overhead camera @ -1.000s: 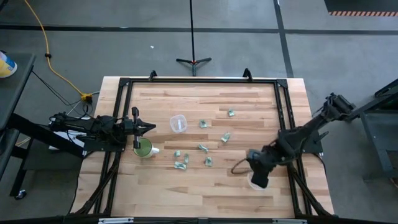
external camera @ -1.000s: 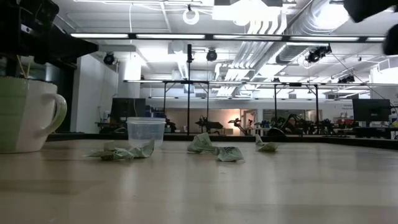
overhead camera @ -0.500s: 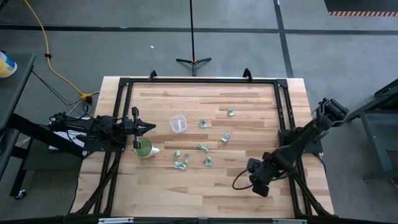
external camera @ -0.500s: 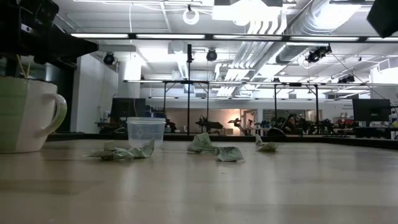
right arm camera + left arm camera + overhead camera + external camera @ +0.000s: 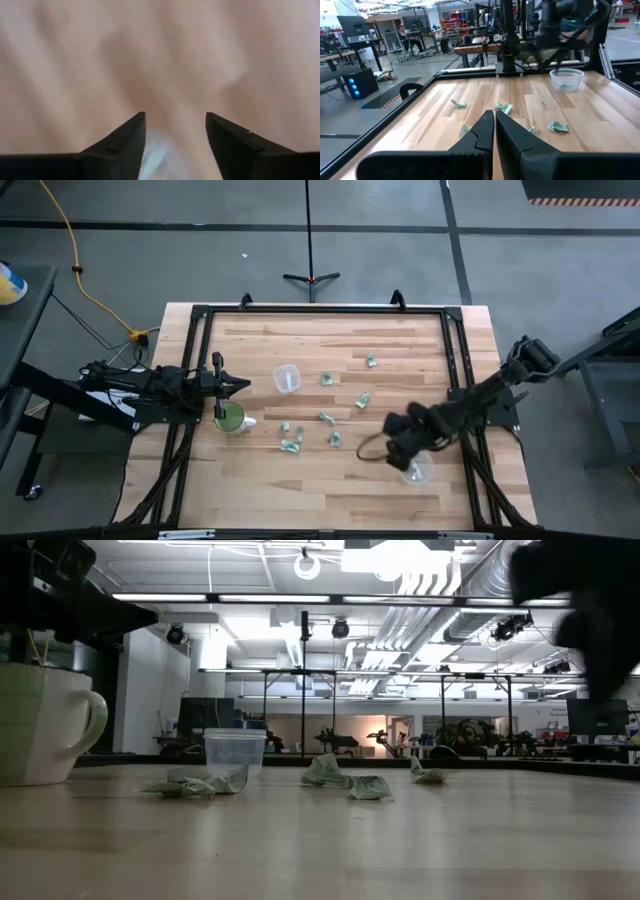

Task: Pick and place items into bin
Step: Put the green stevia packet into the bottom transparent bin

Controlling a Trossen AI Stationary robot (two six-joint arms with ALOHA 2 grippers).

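Observation:
Several tiny pale green wrapped items (image 5: 327,417) lie scattered on the wooden table's middle, also seen in the low view (image 5: 350,783) and the left wrist view (image 5: 503,107). A clear bin (image 5: 417,471) stands toward the near right. My right gripper (image 5: 398,448) hangs just left of the bin, pointing down at the bare table, open (image 5: 175,117) with nothing between its fingers. My left gripper (image 5: 240,385) waits at the table's left, shut (image 5: 494,114), level above the table just beyond the green cup (image 5: 231,418).
A second clear cup (image 5: 288,378) stands left of the middle, seen in the low view (image 5: 235,752) behind the items. The green cup with its handle (image 5: 40,720) fills the low view's left. A black frame (image 5: 320,310) rims the table. Bare wood lies along the near edge.
My right gripper has swung from above the clear bin toward the table's left and a little toward the far edge. It now stands beside the bin, nearer the scattered items. The bin, hidden under it before, now shows.

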